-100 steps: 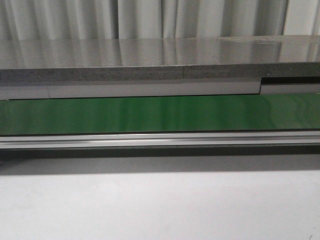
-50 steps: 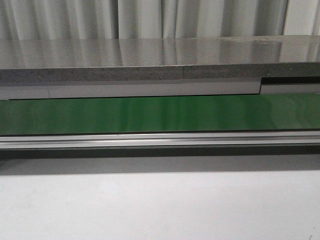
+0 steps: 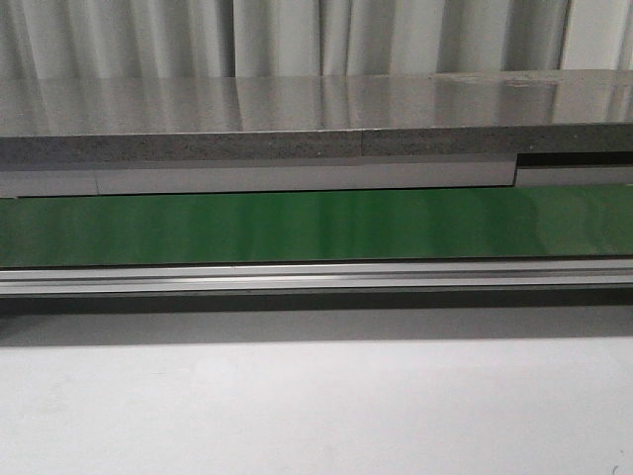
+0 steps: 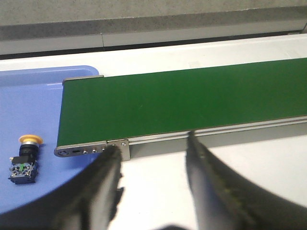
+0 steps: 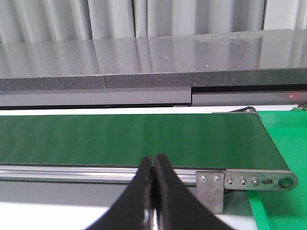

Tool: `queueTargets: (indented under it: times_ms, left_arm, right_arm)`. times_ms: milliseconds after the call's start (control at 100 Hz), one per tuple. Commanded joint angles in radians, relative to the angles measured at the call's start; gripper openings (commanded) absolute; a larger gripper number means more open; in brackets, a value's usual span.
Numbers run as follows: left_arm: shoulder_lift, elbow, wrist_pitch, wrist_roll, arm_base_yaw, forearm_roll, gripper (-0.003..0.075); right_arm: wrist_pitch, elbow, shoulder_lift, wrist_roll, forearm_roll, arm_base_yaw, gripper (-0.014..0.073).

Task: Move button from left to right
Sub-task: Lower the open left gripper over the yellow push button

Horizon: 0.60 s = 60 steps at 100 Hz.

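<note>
The button (image 4: 25, 162), a yellow-orange round cap on a black boxy body, lies on a blue tray (image 4: 33, 115) beside the end of the green conveyor belt (image 4: 182, 105) in the left wrist view. My left gripper (image 4: 152, 146) is open and empty, over the white table in front of the belt's rail, well apart from the button. My right gripper (image 5: 153, 160) is shut with nothing between its fingers, in front of the belt (image 5: 129, 134) near its other end. Neither gripper nor the button shows in the front view.
The belt (image 3: 316, 226) runs across the front view with an aluminium rail (image 3: 316, 275) along its near side. A grey stone counter (image 3: 297, 124) stands behind it. A green surface (image 5: 283, 139) lies past the belt's end in the right wrist view.
</note>
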Motion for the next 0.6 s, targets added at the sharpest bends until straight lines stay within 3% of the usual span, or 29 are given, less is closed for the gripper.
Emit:
queueTargets:
  times_ms: [0,80,210,450,590]
  left_arm:
    - [0.016,-0.029,-0.063,-0.006,-0.003,-0.021,0.0566]
    - [0.016,-0.029,-0.076,-0.006,-0.003,-0.027,0.064]
    - [0.019,-0.029,-0.058,-0.033,-0.003,-0.021,0.0638]
    - [0.119,-0.033,0.032,-0.302,-0.003,0.361,0.0638]
    - [0.239,-0.033,0.062,-0.34,-0.003,0.423,0.0638]
  right_arm:
    - [-0.087,-0.014,-0.019,-0.005,-0.011,-0.008,-0.0067]
    - [-0.087,-0.014,-0.019,-0.005,-0.011,-0.008,-0.0067]
    - [-0.085,-0.014,-0.019,-0.005,-0.011,-0.008,-0.0067]
    - [-0.084,-0.014,-0.019,-0.005,-0.011,-0.008,-0.0067]
    - [-0.084,-0.014,-0.019,-0.005,-0.011,-0.008,-0.0067]
